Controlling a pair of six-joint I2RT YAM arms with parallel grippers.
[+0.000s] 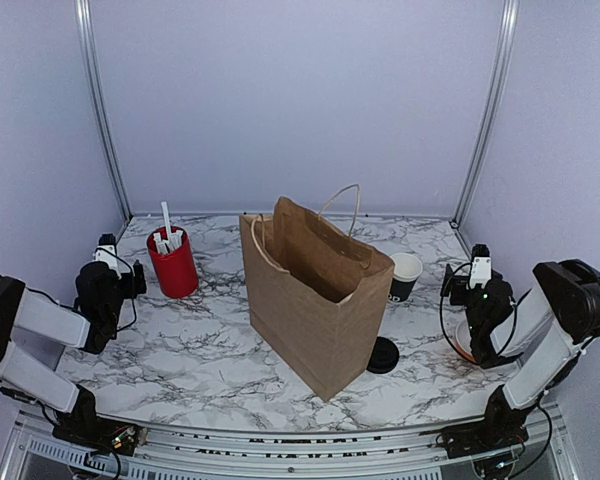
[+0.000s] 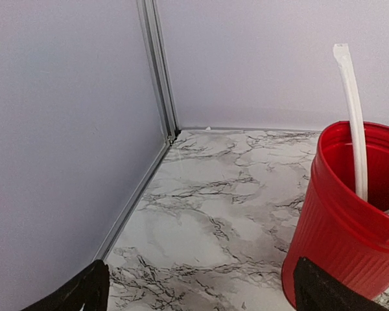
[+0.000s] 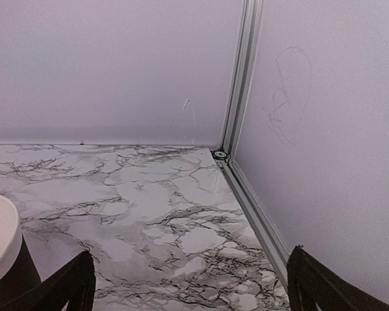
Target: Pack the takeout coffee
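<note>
The takeout coffee is out of view only in the left wrist view. A brown paper bag [image 1: 315, 290] stands open in the middle of the table. To its right stands the coffee cup with a white top and black lower part [image 1: 404, 275], which also shows at the left edge of the right wrist view [image 3: 0, 240]. My right gripper [image 1: 470, 275] [image 3: 189, 278] is open beside that cup, over bare marble. My left gripper [image 1: 115, 265] [image 2: 200, 285] is open too, with nothing between its fingers and its right finger [image 2: 321, 288] in front of the red holder [image 2: 350, 220].
The red holder [image 1: 173, 265] holds white sticks and stands left of the bag. A flat round black lid [image 1: 383, 355] lies at the bag's right foot. Something orange [image 1: 463, 345] sits under the right arm. Walls and metal rails close the back and sides.
</note>
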